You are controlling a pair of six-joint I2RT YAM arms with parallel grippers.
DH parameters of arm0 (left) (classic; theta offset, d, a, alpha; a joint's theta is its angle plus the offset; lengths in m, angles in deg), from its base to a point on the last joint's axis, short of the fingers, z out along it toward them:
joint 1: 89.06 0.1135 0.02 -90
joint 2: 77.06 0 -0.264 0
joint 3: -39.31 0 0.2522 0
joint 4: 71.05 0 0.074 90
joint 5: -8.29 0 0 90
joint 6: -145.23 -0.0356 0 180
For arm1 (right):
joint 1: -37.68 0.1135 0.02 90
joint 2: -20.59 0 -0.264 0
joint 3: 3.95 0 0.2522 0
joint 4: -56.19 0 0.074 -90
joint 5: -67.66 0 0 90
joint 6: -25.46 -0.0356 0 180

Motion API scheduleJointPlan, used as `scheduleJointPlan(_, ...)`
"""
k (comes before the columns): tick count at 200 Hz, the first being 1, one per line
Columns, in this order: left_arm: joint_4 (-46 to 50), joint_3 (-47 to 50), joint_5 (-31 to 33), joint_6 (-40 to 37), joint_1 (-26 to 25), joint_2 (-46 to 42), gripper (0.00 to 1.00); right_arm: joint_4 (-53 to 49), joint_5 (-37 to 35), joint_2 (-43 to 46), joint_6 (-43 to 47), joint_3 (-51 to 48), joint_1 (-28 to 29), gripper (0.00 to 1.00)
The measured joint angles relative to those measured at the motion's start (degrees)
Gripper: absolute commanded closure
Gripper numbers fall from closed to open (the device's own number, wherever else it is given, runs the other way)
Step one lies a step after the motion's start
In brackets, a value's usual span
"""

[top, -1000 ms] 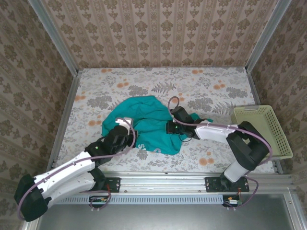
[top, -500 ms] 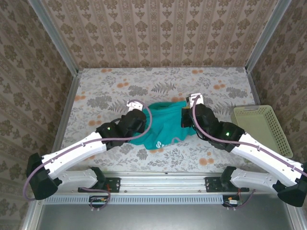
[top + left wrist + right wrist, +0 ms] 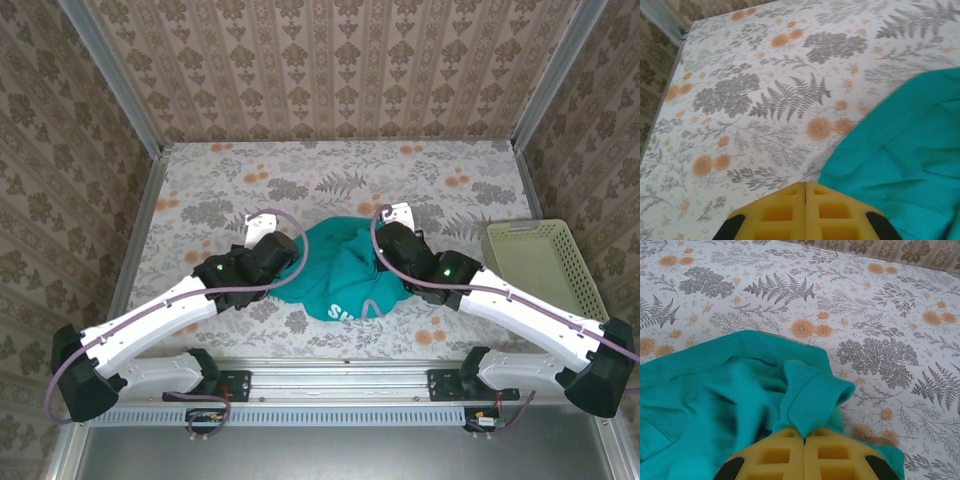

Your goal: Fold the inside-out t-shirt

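Since a moment ago the t-shirt [image 3: 340, 275] is drawn up higher. Right gripper [image 3: 804, 434] pinches a fold to lift it, and left gripper [image 3: 805, 185] is pressed together at its edge.

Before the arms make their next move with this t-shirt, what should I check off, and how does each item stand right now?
1. Right gripper shut on a fold of the t-shirt: ok.
2. Left gripper holding cloth: cannot tell; jaws shut, t-shirt edge beside them.
3. T-shirt lying flat: not ok, bunched between the arms.
4. Basket apart from the t-shirt: ok.
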Motion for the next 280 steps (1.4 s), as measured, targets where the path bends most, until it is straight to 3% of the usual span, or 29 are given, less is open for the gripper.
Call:
scheduleJointPlan(28,-5.8,0.3,-5.2,-2.6,-3.4,0.4,1.00,2.5,2.3,-1.3,-0.2,-0.3,0.0,1.00)
scheduleJointPlan(52,-14.8,6.1,-17.7,-1.3,4.9,0.6,0.76,5.3,4.2,-0.4,-0.5,-3.0,-0.2,1.00)
scheduleJointPlan(73,-19.9,10.8,-26.7,0.9,11.8,3.4,0.63,7.2,5.6,3.1,-2.6,-8.3,-0.7,1.00)
scheduleJointPlan(130,-32.3,7.5,-44.0,2.9,13.4,19.3,0.56,9.7,8.5,8.3,-11.5,-24.0,-3.8,1.00)
scheduleJointPlan(173,-38.4,6.3,-50.0,4.6,10.5,25.3,0.55,12.1,8.9,8.4,-14.2,-25.7,-4.3,1.00)
scheduleJointPlan(280,-44.7,-0.7,-54.9,4.8,6.6,33.0,0.54,14.0,8.9,8.5,-15.4,-26.6,-4.5,1.00)
